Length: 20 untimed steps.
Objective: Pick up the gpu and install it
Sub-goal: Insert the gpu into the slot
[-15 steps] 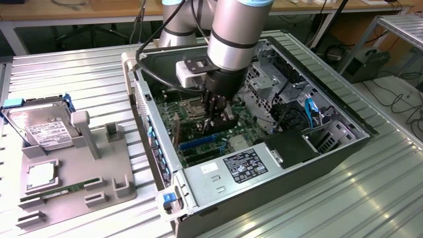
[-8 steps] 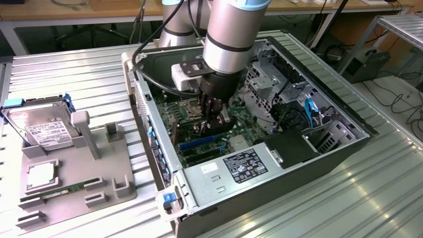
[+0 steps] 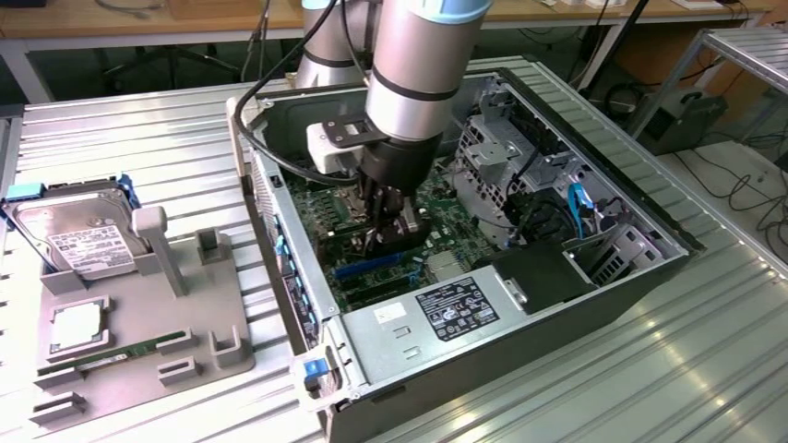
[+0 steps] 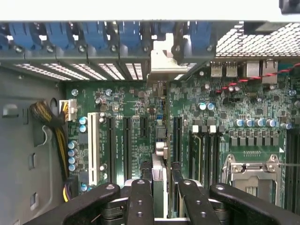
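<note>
Black gripper (image 4: 159, 187) fingers (image 4: 140, 201) sit closest to the wrist camera, clamped on the gpu (image 4: 159, 140), which stands edge-on over the green motherboard (image 4: 225, 126) with its silvery bracket (image 4: 163, 58) up against the case's rear slot row. In the exterior view the arm (image 3: 419, 65) reaches down into the open computer case (image 3: 518, 295), which lies on a ribbed metal table (image 3: 124, 138). On the exterior view's left, a grey fixture tray (image 3: 185, 305) holds a hard drive (image 3: 74, 235) and a RAM stick (image 3: 111, 355). Wooden desks (image 3: 148, 18) and loose cables (image 3: 739, 185) fill the room behind.
</note>
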Each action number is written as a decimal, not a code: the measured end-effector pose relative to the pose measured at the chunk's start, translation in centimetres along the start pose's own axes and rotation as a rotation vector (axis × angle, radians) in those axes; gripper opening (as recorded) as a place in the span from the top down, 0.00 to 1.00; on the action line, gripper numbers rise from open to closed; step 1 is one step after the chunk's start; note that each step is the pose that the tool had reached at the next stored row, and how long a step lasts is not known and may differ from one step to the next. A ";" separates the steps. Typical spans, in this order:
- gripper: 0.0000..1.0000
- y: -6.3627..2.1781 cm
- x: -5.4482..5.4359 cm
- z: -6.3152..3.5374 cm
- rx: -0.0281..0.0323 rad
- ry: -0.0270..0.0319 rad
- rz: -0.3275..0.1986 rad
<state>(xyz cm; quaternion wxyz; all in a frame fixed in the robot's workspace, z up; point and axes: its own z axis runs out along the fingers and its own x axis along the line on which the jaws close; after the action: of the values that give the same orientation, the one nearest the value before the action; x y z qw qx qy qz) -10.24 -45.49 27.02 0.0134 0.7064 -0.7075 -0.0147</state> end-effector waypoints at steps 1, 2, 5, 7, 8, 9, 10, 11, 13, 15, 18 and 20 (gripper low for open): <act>0.74 0.07 0.0 0.05 0.0000 0.0002 0.000; 0.74 0.08 0.0 0.11 0.0000 0.0002 0.000; 0.74 0.33 0.0 0.40 -0.0001 0.0005 0.000; 0.74 0.55 -0.1 0.55 0.0000 0.0002 0.000; 0.74 0.58 -0.1 0.59 0.0001 0.0003 0.000; 0.74 0.63 -0.2 0.68 0.0000 0.0004 0.000; 0.74 0.63 -0.2 0.77 0.0000 0.0004 0.000; 0.74 0.63 -0.2 0.85 0.0000 0.0003 0.000; 0.74 0.65 -0.3 1.01 -0.0005 0.0015 0.000; 0.74 0.68 -0.3 1.18 -0.0003 0.0011 0.000; 0.74 0.80 -0.3 1.33 -0.0002 0.0006 0.000; 0.74 0.89 -0.3 1.35 -0.0001 0.0006 0.000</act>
<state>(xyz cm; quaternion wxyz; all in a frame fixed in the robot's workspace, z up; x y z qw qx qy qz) -11.18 -45.19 25.71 0.0136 0.7064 -0.7075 -0.0146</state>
